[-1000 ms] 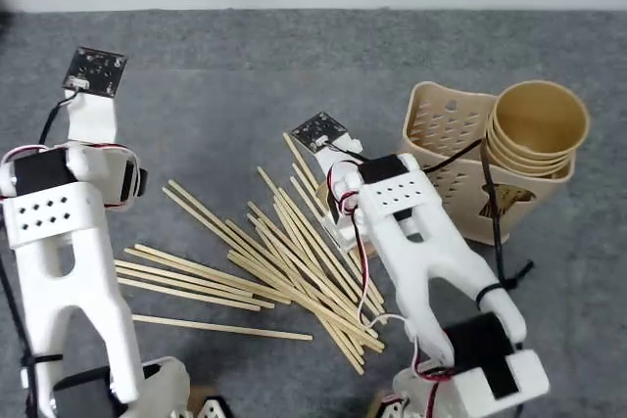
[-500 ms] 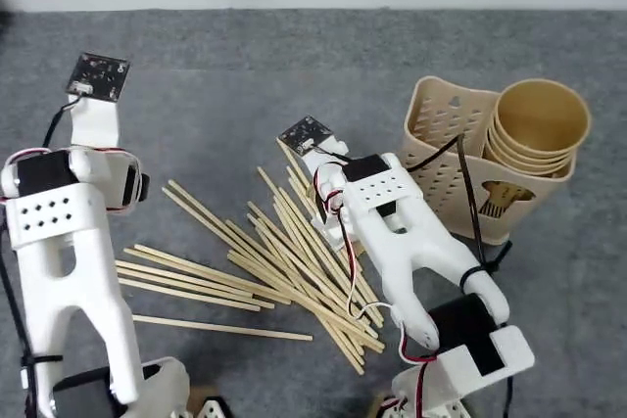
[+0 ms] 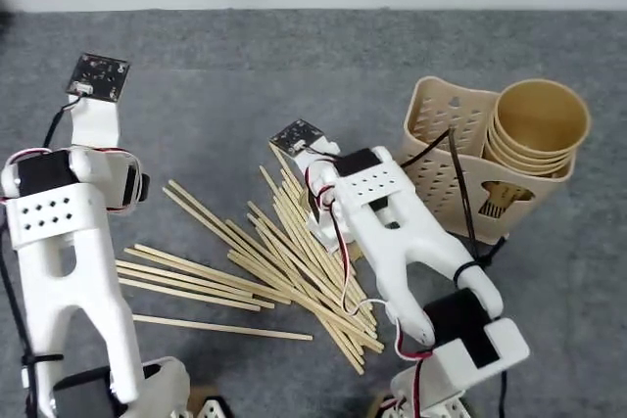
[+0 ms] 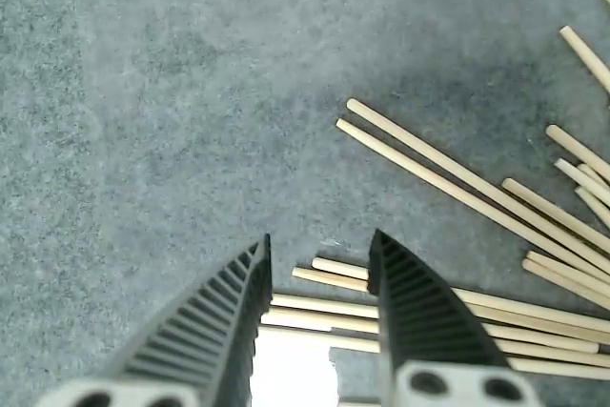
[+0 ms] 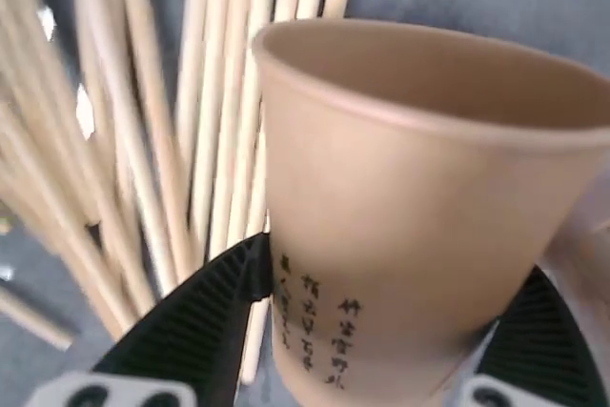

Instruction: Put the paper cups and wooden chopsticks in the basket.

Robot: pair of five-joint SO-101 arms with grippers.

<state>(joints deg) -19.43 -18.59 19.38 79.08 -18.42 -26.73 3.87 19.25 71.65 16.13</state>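
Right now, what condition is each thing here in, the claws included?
left gripper, open, empty, above the table.
right gripper, shut on the paper cup.
paper cup, gripped by its sides, over the chopsticks.
chopsticks, scattered loose on the table.
basket, upright, holding the cup stack.
cup stack, nested, upright.

basket [image 3: 441, 126]: 1 | paper cups [image 3: 541, 122] nested inside it: about 4 rims, exact count unclear | separate paper cup [image 5: 410, 226]: 1 | wooden chopsticks [image 3: 294, 252]: 20-plus, overlapping, not exactly countable | robot arms [image 3: 61, 242]: 2
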